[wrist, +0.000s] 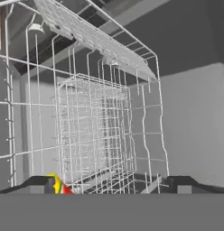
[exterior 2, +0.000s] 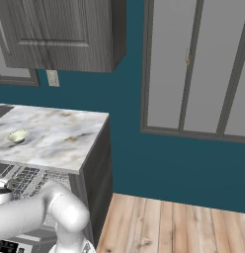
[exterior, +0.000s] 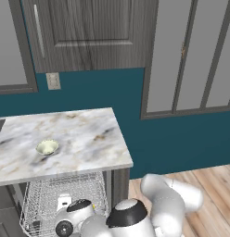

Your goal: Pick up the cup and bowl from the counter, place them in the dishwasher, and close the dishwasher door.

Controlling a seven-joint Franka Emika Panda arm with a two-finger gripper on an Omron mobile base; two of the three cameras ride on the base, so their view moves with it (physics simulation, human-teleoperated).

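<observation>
Wide-open and gripping nothing, the tool [wrist: 112, 184] sits inside the dishwasher's rack [wrist: 93, 126] beside the released cup [wrist: 57, 185]; next, fetch the bowl [exterior: 47, 147] from the worktop [exterior: 84, 134].

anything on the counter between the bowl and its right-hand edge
No, that stretch of the counter right of the bowl is bare marble, as seen in the left base view.

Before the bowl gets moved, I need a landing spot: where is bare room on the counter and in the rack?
The counter is bare right of the bowl, out to its edge. The rack looks open ahead of the open gripper; the cup crowds its left fingertip.
</observation>
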